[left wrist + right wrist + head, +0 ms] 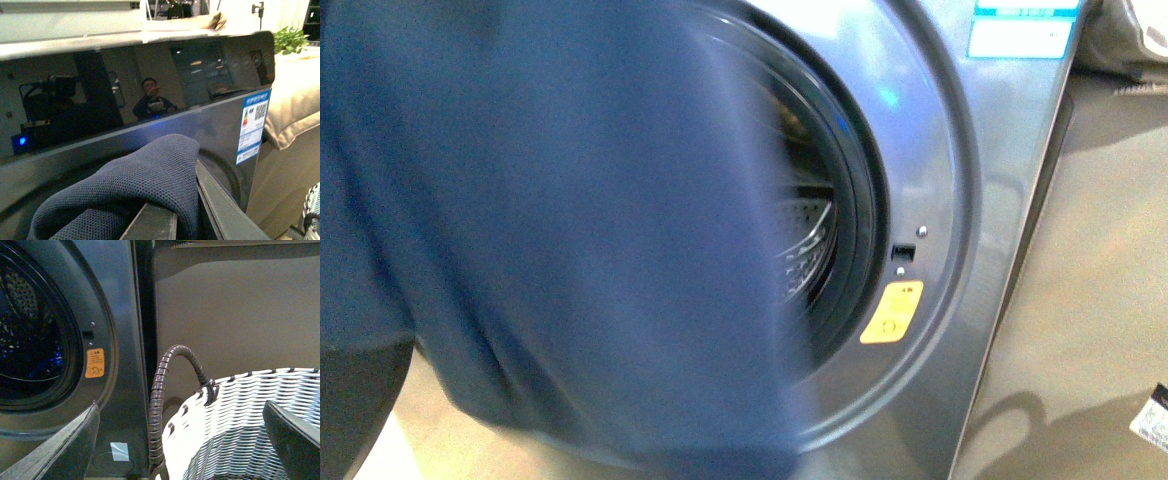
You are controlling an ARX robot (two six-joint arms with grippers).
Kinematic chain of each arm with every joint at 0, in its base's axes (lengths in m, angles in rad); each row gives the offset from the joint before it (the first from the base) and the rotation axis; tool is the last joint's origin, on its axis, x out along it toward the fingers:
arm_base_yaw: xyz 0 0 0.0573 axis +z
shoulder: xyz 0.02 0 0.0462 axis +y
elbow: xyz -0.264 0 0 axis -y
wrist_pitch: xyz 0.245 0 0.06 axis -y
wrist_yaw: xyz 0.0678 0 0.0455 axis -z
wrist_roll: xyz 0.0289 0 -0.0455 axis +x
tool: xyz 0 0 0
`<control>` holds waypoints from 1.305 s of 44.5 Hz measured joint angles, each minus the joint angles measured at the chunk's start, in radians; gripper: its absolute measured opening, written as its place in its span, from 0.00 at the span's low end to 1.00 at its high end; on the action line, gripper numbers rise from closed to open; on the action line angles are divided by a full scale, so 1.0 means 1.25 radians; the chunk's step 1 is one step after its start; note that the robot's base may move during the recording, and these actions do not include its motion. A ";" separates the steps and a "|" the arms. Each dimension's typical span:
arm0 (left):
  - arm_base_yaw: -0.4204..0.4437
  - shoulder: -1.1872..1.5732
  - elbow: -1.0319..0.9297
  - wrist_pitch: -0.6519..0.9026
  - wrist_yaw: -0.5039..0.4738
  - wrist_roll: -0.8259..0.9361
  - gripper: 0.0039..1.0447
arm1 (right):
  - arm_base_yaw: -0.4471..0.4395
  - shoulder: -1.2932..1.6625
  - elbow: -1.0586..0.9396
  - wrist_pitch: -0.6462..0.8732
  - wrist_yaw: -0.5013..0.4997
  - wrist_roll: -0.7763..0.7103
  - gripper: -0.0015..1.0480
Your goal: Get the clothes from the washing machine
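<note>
Clothes (pixel 570 220) hang blurred across the front view, in front of the washer (pixel 1010 150) mouth, hiding all but a strip of drum (pixel 810 240). In the left wrist view, the left gripper (pixel 187 205) seems pinched on that fabric, which drapes over its fingers (pixel 150 222) just outside the door ring. In the right wrist view, the right gripper (pixel 180 407) hangs spread above the basket (pixel 240 395) beside the washer, likely placed to receive the load.
</note>
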 joint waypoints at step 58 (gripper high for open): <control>-0.255 0.314 0.504 -0.113 -0.068 0.018 0.05 | -0.224 0.250 0.000 0.654 -0.763 0.530 0.93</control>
